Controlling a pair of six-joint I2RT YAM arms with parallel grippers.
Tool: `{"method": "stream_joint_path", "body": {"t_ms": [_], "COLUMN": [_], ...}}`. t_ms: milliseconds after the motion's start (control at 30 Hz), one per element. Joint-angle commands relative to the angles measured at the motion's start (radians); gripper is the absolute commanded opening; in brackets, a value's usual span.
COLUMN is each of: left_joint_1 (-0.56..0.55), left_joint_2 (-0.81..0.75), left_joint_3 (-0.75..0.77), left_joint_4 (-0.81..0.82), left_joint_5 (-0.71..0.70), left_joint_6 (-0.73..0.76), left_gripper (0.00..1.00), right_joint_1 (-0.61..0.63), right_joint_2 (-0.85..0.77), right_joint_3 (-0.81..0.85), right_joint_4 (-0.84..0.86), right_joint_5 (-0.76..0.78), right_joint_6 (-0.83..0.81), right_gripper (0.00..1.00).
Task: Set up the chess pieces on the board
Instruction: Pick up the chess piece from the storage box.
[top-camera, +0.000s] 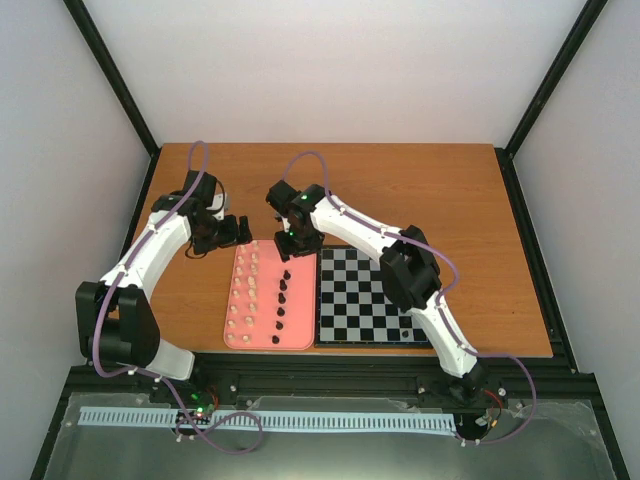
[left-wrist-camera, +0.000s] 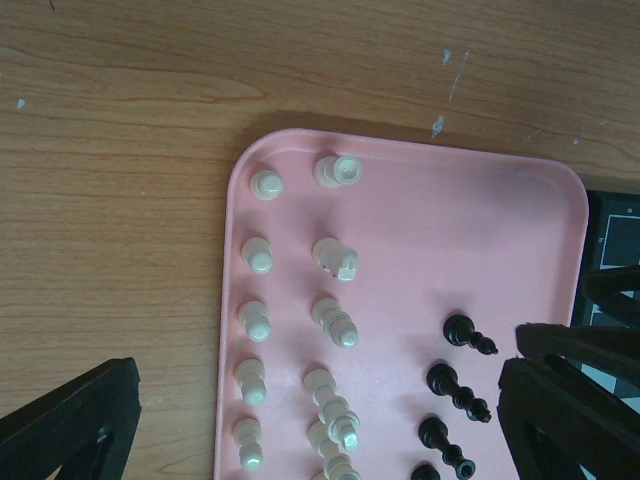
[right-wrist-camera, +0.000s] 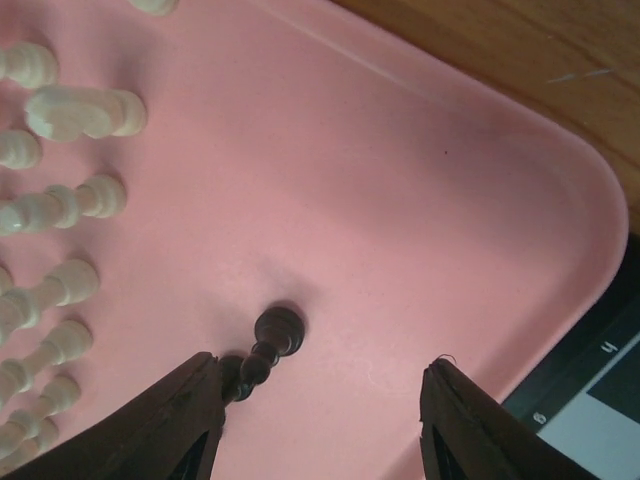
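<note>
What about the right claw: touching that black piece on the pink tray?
Cannot tell. In the right wrist view the black chess piece meets one finger of the half-open right gripper; whether that is overlap or contact is unclear.

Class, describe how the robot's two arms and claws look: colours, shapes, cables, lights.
The left arm and right arm have white shells with black joints; a thin purple cable loops along each. A green light glows on the right arm. The left claw and right claw each have two black, wedge-shaped fingers.
</note>
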Motion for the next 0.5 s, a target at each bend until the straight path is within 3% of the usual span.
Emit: {"method": "stream_joint_path", "body": {"t_ms": [0,467], "left_joint_1": [-0.003,-0.003], "left_joint_2": [-0.009,0.018], "left_joint_3": [0.012,0.019], "left_joint_4": [0.002,-0.007], "left_joint_5": [0.005,0.000], "left_joint_6": [0.006,0.006], "left_gripper": [1.00,1.00], "right_joint_1": [0.005,0.040], "right_joint_2": [0.035,0.111], "right_joint_3": [0.039,0.049], "right_joint_4": [-0.007,-0.002], "right_joint_5": [-0.026,-0.067], "right_joint_6": [-0.036,-0.094], "right_gripper": [0.55,0.50]}}
